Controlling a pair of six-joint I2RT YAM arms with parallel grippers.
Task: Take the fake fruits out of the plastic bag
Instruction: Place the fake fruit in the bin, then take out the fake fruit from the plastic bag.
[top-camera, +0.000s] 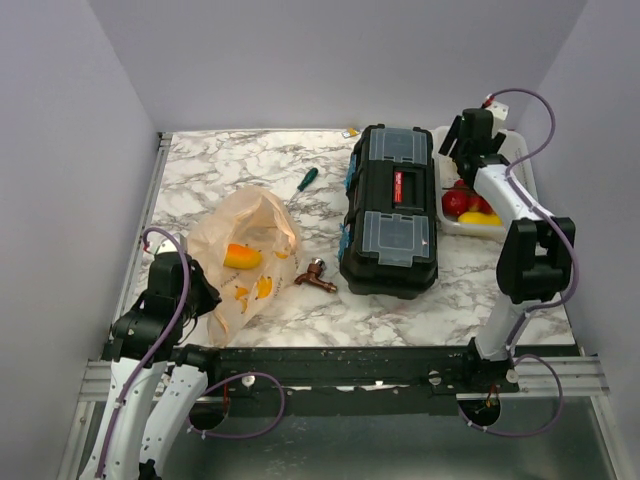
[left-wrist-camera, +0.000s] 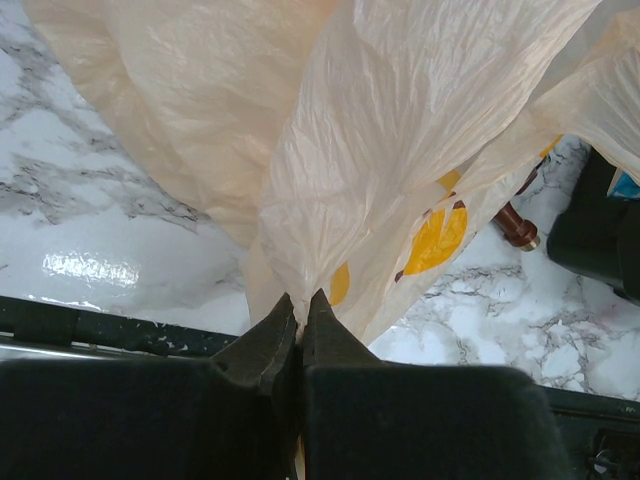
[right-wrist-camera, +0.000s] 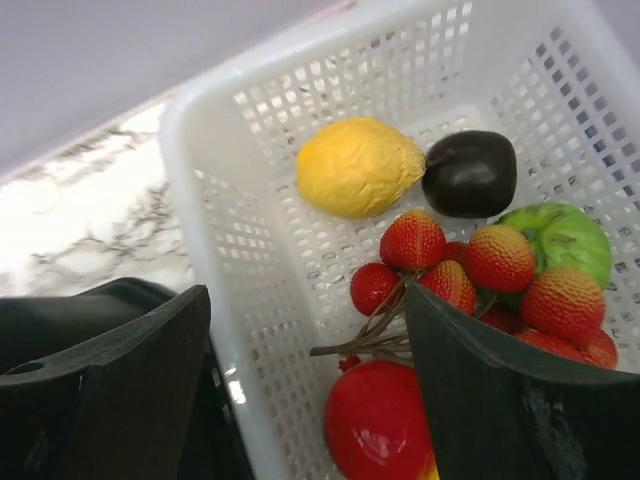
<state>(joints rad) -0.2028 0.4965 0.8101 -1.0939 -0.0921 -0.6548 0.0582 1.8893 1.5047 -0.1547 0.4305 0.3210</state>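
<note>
The peach plastic bag (top-camera: 243, 258) lies on the marble table left of centre, with orange-yellow fruit pieces (top-camera: 242, 257) showing through it. My left gripper (top-camera: 205, 297) is shut on the bag's near edge (left-wrist-camera: 300, 270); orange pieces (left-wrist-camera: 436, 240) show through the film. My right gripper (top-camera: 462, 150) is open and empty above the white basket (top-camera: 520, 150). In the right wrist view the basket (right-wrist-camera: 260, 250) holds a yellow lemon (right-wrist-camera: 358, 167), a dark ball (right-wrist-camera: 470, 173), a green ball (right-wrist-camera: 565, 238), a red berry cluster (right-wrist-camera: 445, 265) and a red ball (right-wrist-camera: 378, 420).
A black toolbox (top-camera: 392, 210) stands between the bag and the basket. A brown metal tap (top-camera: 315, 277) lies beside the bag's right edge. A green-handled screwdriver (top-camera: 305, 179) lies behind the bag. Grey walls close in the table.
</note>
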